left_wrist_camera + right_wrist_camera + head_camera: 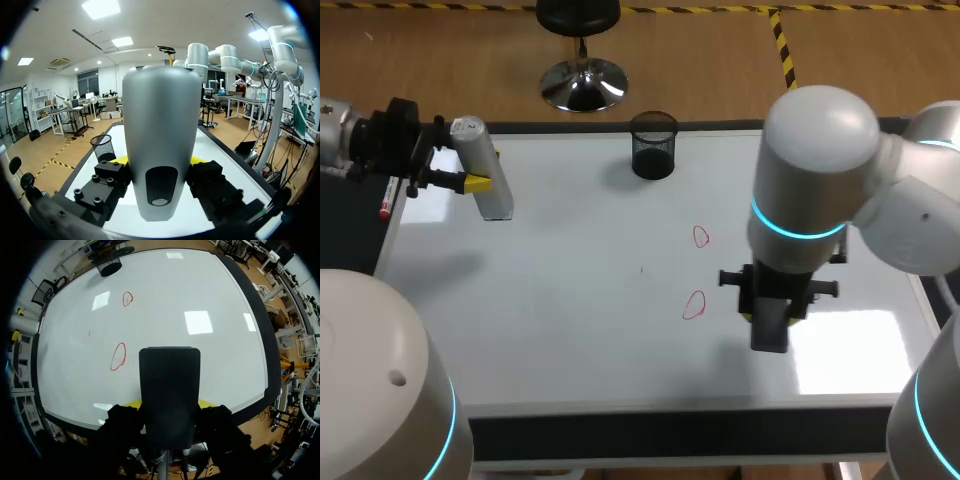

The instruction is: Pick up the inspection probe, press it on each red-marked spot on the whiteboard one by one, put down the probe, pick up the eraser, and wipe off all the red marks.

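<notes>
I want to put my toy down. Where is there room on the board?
The wide bare patch of whiteboard between the silver probe and the red marks is free. Crowded by the mesh cup and under the eraser.

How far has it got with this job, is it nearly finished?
Roughly midway, I would judge. Done: the eraser is picked up, held between the right fingers over the whiteboard. In hand: the left fingers hold the grey probe, not yet put down. Left: two red marks, both unwiped. Whether they were pressed cannot be told.
</notes>
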`<state>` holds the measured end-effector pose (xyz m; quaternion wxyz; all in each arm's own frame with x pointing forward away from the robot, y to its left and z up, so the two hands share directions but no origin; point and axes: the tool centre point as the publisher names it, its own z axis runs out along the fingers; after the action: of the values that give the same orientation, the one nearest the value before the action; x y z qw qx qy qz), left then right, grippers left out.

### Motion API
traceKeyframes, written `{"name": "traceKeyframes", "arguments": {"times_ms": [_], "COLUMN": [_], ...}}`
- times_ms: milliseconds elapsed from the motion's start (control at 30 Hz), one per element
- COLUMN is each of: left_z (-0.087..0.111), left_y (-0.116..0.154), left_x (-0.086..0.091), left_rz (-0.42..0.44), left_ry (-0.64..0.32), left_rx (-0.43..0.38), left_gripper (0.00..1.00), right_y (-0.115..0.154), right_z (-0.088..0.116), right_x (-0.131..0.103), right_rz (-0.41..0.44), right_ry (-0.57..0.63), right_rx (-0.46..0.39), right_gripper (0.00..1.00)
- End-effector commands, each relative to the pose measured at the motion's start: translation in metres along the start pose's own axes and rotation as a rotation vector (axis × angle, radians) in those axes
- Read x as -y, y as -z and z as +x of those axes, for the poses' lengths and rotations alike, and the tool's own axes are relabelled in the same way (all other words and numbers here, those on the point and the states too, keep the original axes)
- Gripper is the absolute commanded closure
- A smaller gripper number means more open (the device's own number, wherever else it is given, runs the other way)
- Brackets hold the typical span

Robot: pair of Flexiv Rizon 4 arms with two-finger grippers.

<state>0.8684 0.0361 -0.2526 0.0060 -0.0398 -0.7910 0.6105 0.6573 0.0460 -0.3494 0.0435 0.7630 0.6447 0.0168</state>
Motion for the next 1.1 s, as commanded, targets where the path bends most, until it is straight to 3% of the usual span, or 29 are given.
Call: {"name": "traceKeyframes", "arguments": {"times_ms": [33,167,433,1100], "left_z": [-0.001,-0.001,-0.001,-0.001], "left_y": [0.001,0.001,0.001,0.001], "left_x": [0.001,0.001,0.001,0.001], "left_rz": [0.001,0.001,0.001,0.001], "left_ry": [-0.001,-0.001,-0.001,-0.001], "left_rx": [-0.003,-0.003,-0.003,-0.003], "left_gripper": [1.00,1.00,1.00,1.00], "right_y": [0.002,0.000,0.000,0.000], "right_z": [-0.029,-0.045,-0.055,-0.055], "right_x": [-0.003,-0.006,-0.015,-0.015], "right_rz": [0.015,0.033,0.030,0.030], "right_ry": [0.006,-0.004,0.047,0.047], "right_rx": [-0.169,-0.165,-0.162,-0.162], "right_gripper": [1.00,1.00,1.00,1.00]}}
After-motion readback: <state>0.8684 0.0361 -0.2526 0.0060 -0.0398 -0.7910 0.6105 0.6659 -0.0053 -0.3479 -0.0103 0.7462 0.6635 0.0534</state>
